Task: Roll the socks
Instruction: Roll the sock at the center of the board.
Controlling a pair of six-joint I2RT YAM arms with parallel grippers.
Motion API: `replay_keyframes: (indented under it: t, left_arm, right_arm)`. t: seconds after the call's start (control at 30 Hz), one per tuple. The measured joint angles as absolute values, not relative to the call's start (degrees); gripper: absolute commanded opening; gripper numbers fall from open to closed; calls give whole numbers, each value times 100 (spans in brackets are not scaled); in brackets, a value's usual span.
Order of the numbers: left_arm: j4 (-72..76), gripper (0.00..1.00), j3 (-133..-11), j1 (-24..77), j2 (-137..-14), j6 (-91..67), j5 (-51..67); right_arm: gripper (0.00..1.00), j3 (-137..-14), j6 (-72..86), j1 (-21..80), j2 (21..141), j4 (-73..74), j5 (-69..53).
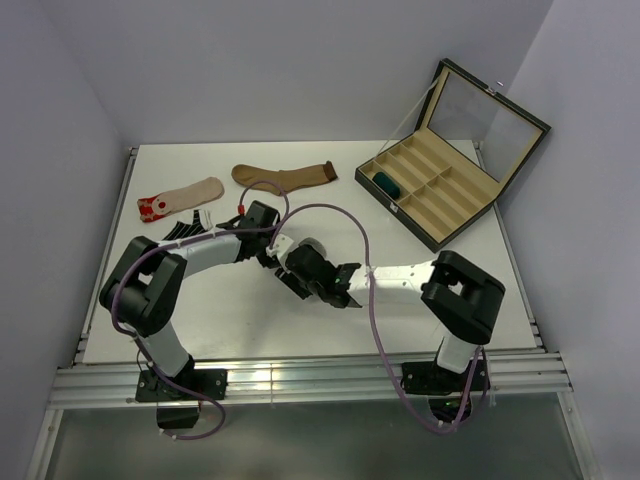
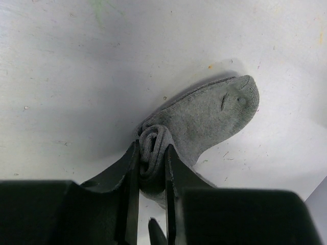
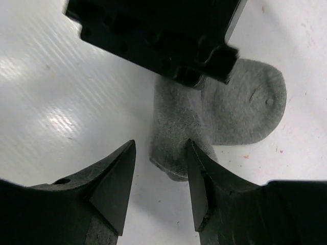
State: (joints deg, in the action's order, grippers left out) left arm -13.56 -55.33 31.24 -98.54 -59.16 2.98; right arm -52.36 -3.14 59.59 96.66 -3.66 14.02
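Observation:
A grey sock lies on the white table, its toe flat and its other end wound into a roll. My left gripper is shut on that roll, one finger on each side. In the right wrist view the grey sock lies under the left gripper's black body. My right gripper is open, its right finger beside the roll's near end. In the top view both grippers meet at the table's middle and hide most of the sock.
A beige red-toed sock and a brown sock lie at the back left. A black white-striped sock shows partly behind the left arm. An open divided case at the back right holds a rolled teal sock.

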Motion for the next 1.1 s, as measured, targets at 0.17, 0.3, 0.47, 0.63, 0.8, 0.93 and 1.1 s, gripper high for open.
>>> replay_keyframes:
  t: [0.17,0.3,0.47,0.63,0.8,0.93,1.1]
  left_arm:
    - [-1367,5,-5551,3114,-9872,-5907,329]
    - [-1406,5,-5590,3103,-9896,-5863,366]
    - [-1428,5,-5625,3103,-9918,-5769,384]
    - [-1428,5,-5629,3092,-9924,-5760,390]
    - [-1426,5,-5658,3052,-9955,-5699,438]
    - [-1428,6,-5695,3006,-9992,-5623,484]
    - [-1415,18,-5708,2985,-9992,-5607,445]
  right_arm:
    - [52,-5242,-342,5966,9789,-381,1636]
    - [55,-5245,-357,5972,9828,-386,1804]
    - [57,-5354,-438,5981,10036,-381,1887]
    - [59,-5463,-517,5981,10230,-340,1859]
    - [57,-5651,-567,5981,10519,-298,1894]
    - [40,-5717,-569,5929,10617,-329,1949]
    - [0,-5758,-519,5701,10582,-259,1509]
